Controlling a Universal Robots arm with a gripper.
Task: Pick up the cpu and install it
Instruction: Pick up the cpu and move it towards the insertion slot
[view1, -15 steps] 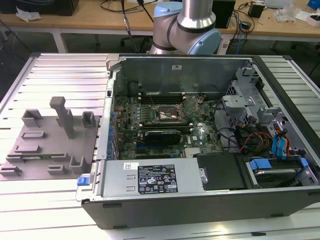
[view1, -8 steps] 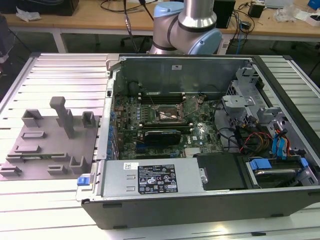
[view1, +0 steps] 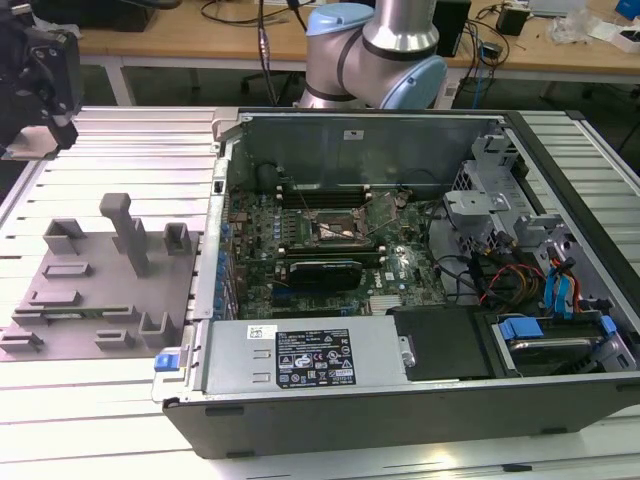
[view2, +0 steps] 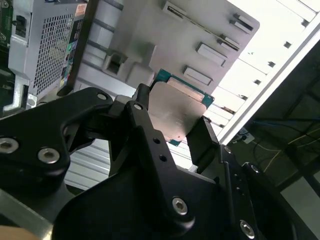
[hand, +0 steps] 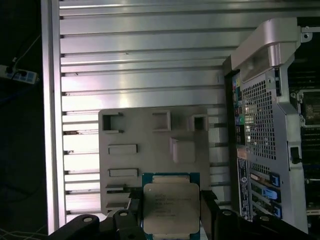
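claw (view2: 174, 120) fingers (view2: 200, 142) are shut tight on the cpu (view2: 177, 107), one on each side, pressing on its edges. the cpu is a flat square chip with a shiny grey top and a thin green rim. it is up in the air and touches nothing but the claw.

in the first wrist view the cpu (hand: 171, 200) sits between the two black fingers (hand: 207, 212). past it lies the grey block plate (hand: 150, 130) with its little slots and bumps. the plate rests on the desk (hand: 140, 60), which is made of long silver slats. just beside the plate is the open computer box (hand: 260, 115).

in the exterior view the claw (view1: 45, 85) is at the far corner on the exterior view's left, above the edge of the desk (view1: 100, 430) and behind the grey block plate (view1: 90, 310). the computer box (view1: 400, 420) lies open to the exterior view's right of the plate. inside it is the green board (view1: 400, 265), with the dark square socket (view1: 335, 232) near the middle. the socket is well apart from the claw. the arm (view1: 375, 55), blue and silver, stands behind the box.
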